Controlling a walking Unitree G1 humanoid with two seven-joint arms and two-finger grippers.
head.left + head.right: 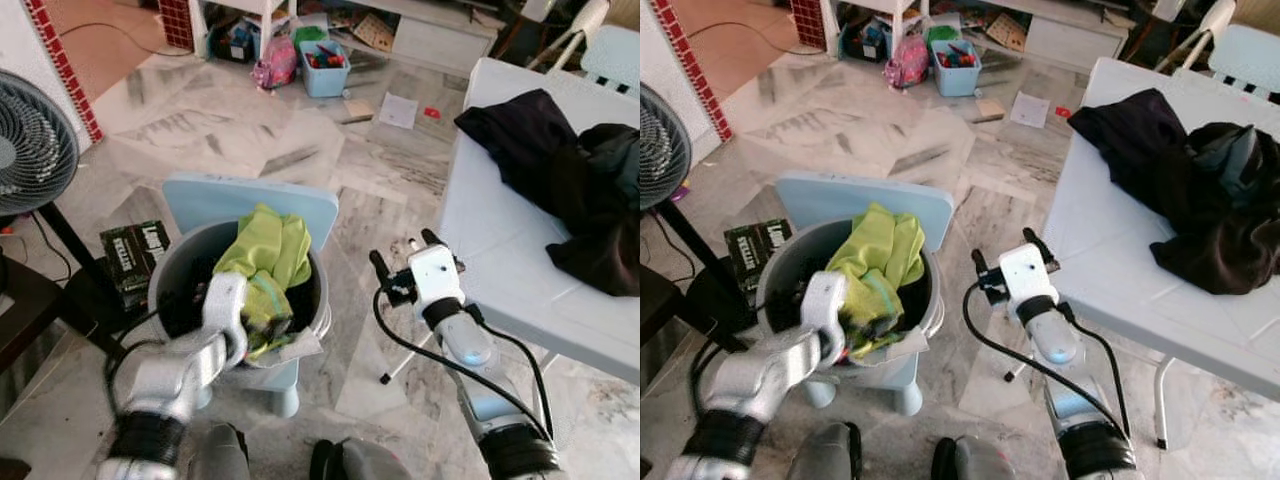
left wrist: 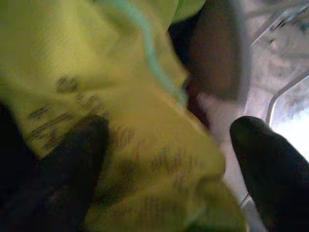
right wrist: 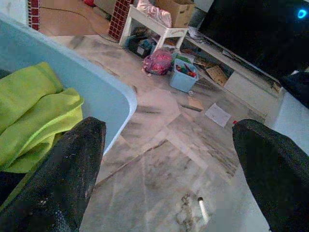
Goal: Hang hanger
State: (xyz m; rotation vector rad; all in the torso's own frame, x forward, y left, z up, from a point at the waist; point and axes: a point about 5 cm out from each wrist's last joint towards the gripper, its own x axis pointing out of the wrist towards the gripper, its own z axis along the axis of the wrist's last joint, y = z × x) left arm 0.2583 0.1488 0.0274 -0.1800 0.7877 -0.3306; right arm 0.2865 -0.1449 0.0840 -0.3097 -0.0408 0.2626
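Two grippers noted: left gripper [image 2: 164,159] spread across the yellow-green garment [image 1: 268,250] in the grey bucket [image 1: 175,275]; right gripper [image 3: 169,169] released, empty, between chair [image 1: 215,197] and table [image 1: 500,250]. Risk: loose cloth slipping or snagging the rim. A pale green hanger-like bar [image 2: 152,58] crosses the fabric; identity uncertain.

A bucket [image 1: 175,265] sits on a chair [image 1: 225,200], left of the table [image 1: 500,240] bearing clothes [image 1: 560,170].

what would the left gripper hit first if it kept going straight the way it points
The yellow-green cloth in the bucket: the left gripper, fingers open, points straight into it at very close range.
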